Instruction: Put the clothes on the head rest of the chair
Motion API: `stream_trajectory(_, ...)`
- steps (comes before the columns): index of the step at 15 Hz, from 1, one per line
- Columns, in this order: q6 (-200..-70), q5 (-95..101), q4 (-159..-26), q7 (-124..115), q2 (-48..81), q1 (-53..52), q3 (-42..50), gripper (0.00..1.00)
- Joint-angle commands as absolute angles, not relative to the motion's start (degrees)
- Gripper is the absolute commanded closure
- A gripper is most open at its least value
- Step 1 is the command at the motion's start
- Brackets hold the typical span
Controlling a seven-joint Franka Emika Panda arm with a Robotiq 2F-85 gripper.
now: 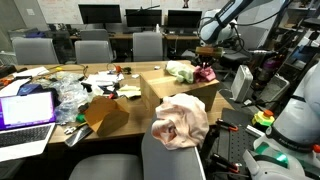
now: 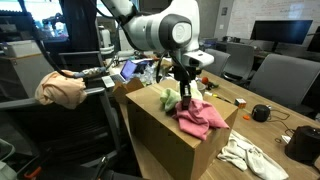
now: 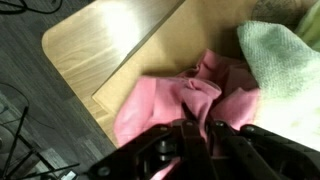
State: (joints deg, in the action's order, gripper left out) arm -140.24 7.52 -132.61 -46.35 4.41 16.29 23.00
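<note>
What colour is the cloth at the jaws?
The cloth is plain rose-pink; it shows best in the wrist view.

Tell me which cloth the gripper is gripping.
The rose-pink cloth on the cardboard box, beside the pale green one; the peach cloth lies apart, draped on the chair's head rest.

— What rests on top of the big brown cardboard box (image 2: 160,140)?
— A crumpled pale green towel (image 2: 168,98).
— And beside the box?
— A white cloth on the wooden table (image 2: 243,103). Elsewhere, an open laptop with a purple screen (image 1: 25,108) and dark monitors (image 1: 100,14).
</note>
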Motion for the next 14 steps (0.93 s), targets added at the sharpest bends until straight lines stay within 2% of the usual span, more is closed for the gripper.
stream_trajectory(1, -139.6, 13.2, -137.3, -46.9, -9.4, 17.1, 22.2, 0.98)
stream_trajectory(6, -133.3, 17.0, -137.3, -45.7, -23.5, 20.1, 15.5, 0.98)
stream_trajectory(14, -123.3, 14.5, -135.7, -40.5, -34.4, 18.5, 5.6, 0.98)
